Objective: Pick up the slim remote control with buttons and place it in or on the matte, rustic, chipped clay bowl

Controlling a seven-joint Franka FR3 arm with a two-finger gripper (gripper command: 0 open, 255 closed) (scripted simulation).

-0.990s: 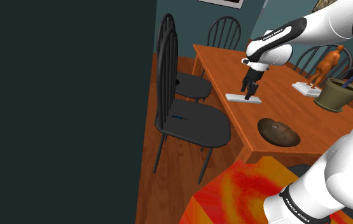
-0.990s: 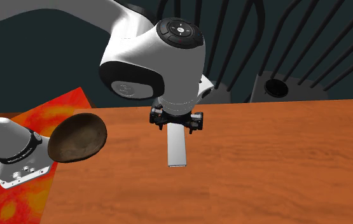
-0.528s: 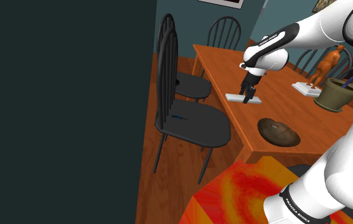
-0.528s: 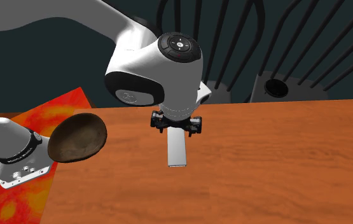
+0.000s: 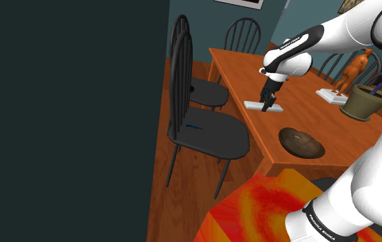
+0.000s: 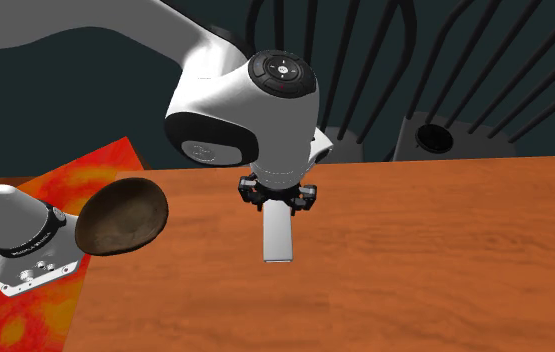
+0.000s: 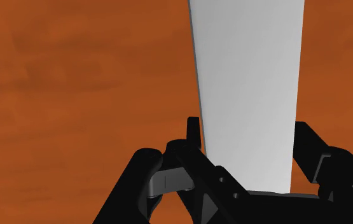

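The remote (image 5: 253, 104) is a slim, plain white slab lying flat on the orange wooden table (image 5: 236, 71). My black gripper (image 5: 268, 105) points down at its end nearest the arm. In the second exterior view the gripper (image 6: 278, 203) sits over the remote (image 6: 279, 238), which rests on the table (image 6: 445, 260). In the wrist view the gripper (image 7: 248, 130) has its fingers pressed against both long sides of the remote (image 7: 248, 76). No buttons show on it. The dark brown bowl (image 5: 301, 141) stands near the table's front edge, also seen as a tilted bowl (image 6: 120, 215).
Two black spindle-back chairs (image 5: 206, 130) (image 5: 203, 93) stand along the table's side in the shoulder view. A potted plant (image 5: 365, 102) and an orange figurine (image 5: 353, 72) occupy the table's far side. The orange-red stand (image 5: 265, 206) lies below. A dark wall (image 5: 65, 117) closes off the left.
The hand came down a little onto the remote, then the fingers drew in from wide apart to clasp its sides. The remote and bowl have not moved.
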